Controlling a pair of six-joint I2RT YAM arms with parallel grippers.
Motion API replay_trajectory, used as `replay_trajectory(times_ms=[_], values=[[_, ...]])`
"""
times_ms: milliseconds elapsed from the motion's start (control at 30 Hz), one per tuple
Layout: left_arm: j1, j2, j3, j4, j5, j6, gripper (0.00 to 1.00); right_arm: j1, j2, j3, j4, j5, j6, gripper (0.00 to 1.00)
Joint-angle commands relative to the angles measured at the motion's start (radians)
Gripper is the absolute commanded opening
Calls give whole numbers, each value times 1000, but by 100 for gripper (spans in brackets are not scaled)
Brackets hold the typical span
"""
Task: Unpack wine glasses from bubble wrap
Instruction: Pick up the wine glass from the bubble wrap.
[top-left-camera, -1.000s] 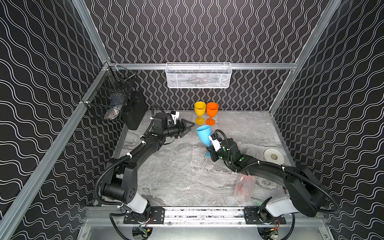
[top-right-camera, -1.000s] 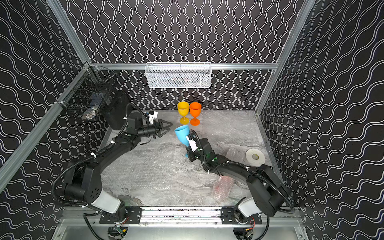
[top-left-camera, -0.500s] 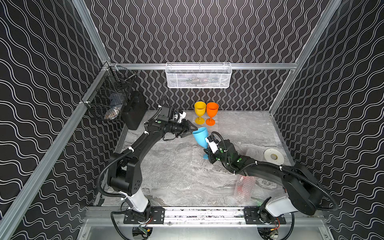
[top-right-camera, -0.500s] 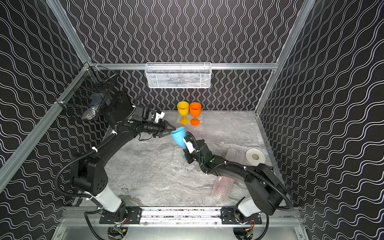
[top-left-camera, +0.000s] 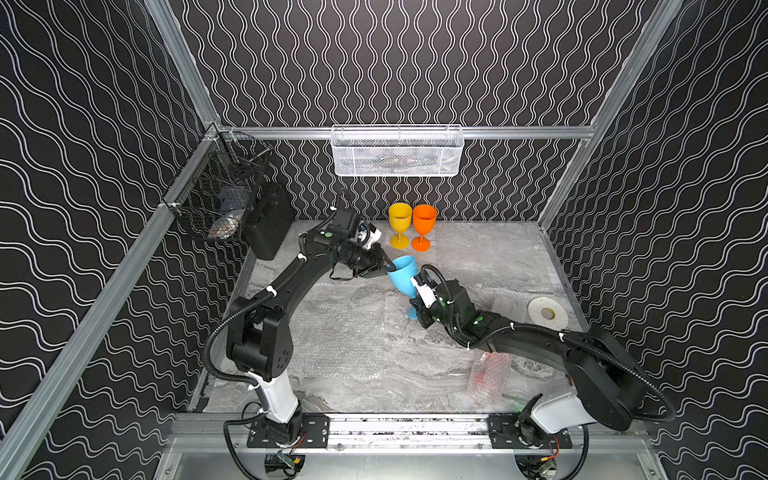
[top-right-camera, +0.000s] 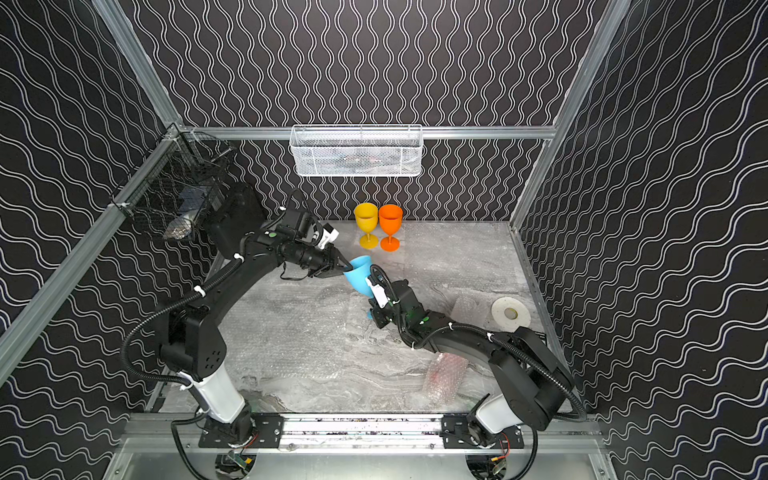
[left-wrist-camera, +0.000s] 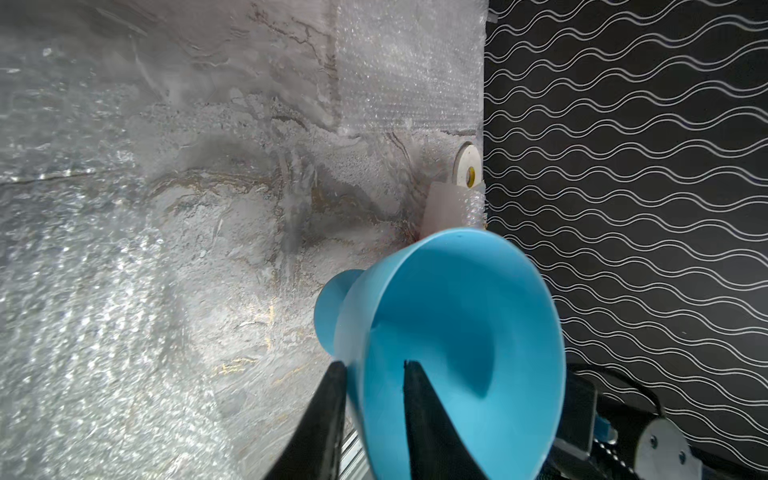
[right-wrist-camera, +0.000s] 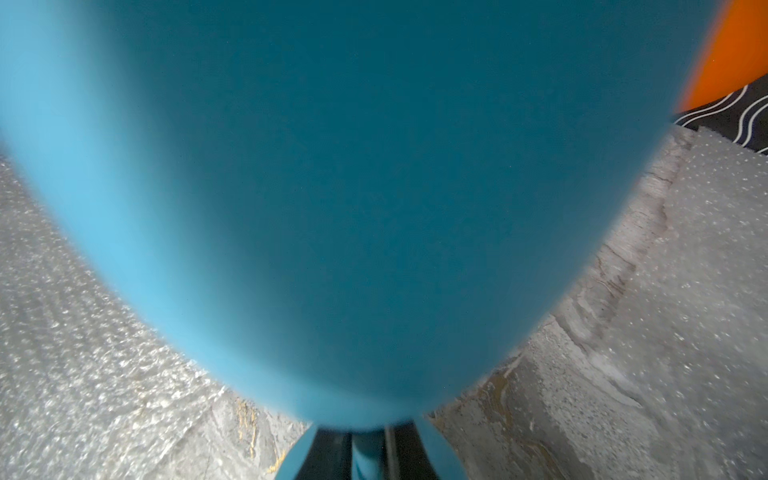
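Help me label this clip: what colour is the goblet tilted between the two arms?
A light blue goblet, seen best in the left wrist view.

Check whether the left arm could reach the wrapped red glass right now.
Probably not: the left tool straddles the blue glass rim, and the wrapped red glass lies far across, tucked beside the right arm.

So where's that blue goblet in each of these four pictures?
A top view: blue goblet near the centre, tilted.
A top view: same place, slightly further left.
Left wrist: close up, open bowl facing the camera.
Right wrist: blurred, filling most of the picture.
Shared landmark: orange goblet, upright at the back; not in the left wrist view.
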Motion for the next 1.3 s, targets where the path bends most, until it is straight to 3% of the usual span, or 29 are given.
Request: replay_trajectory(times_ms=[0,233,500,633,700,1000,1267], values=[[-19,13,21,-123,27,83,24,3,0,11,66,4,9,12],[-38,27,54,-174,-24,116,20,4,5,13,64,14,10,12],[-49,32,77,-178,-23,121,2,4,5,16,58,50,16,16],[-50,17,73,-159,-21,115,0,4,7,22,47,60,21,18],[-49,9,67,-141,-27,105,0,4,7,22,50,54,23,21],[-49,-23,68,-127,-138,121,0,4,2,27,39,75,36,55],[-51,-39,125,-150,-416,150,0,4,-41,0,65,95,61,62]])
